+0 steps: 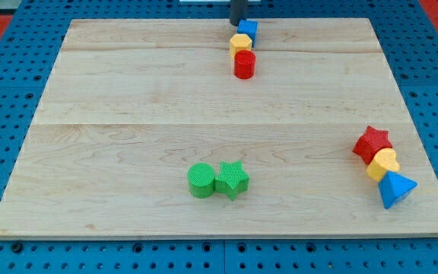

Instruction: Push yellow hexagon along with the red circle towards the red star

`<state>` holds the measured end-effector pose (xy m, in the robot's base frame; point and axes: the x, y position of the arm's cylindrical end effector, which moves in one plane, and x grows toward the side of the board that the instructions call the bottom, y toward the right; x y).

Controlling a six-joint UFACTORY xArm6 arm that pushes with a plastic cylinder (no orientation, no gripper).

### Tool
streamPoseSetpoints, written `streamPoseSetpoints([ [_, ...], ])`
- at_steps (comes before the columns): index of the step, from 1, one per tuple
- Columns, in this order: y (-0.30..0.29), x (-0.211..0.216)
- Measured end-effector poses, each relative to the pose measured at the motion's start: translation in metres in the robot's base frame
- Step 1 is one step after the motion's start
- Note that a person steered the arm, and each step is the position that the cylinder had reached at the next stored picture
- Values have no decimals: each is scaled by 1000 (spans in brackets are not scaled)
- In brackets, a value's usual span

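Note:
The yellow hexagon [240, 43] sits near the view's top centre, touching the red circle [245, 65] just below it. A blue block [248, 30] touches the hexagon's upper right. My tip [237, 23] is at the top edge, just above the hexagon and beside the blue block's left. The red star [372, 144] lies far off at the view's right, lower down.
A yellow heart-shaped block [383, 164] and a blue triangle [395, 189] sit in a line just below the red star. A green circle [201, 180] and a green star [232, 180] touch each other near the view's bottom centre. The wooden board [128, 114] lies on a blue pegboard.

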<state>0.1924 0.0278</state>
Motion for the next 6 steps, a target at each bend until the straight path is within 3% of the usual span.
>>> streamPoseSetpoints([
  [2,7,22],
  [6,-12,121],
])
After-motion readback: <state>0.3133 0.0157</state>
